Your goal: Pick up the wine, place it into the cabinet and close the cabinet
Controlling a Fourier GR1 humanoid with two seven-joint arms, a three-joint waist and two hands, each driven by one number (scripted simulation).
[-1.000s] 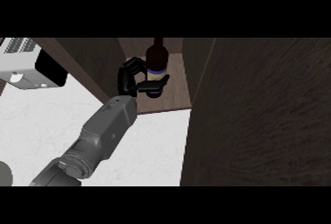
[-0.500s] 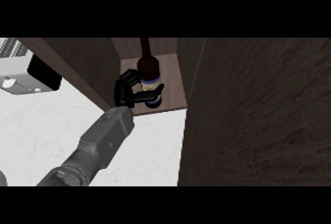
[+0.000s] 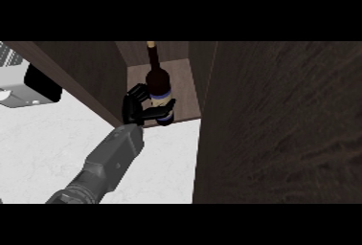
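White counter (image 3: 50,143) runs below a dark wooden cabinet (image 3: 184,76), whose open compartment sits at the view's upper middle. At that opening the left hand (image 3: 138,107) has its black fingers curled round the lower body of the wine bottle (image 3: 157,86), which is held up off the cabinet floor at the front edge, neck pointing up. Placing looks like the step in hand. Next, I judge, the fingers must let go and withdraw; then the large door (image 3: 283,124) at right needs swinging shut.
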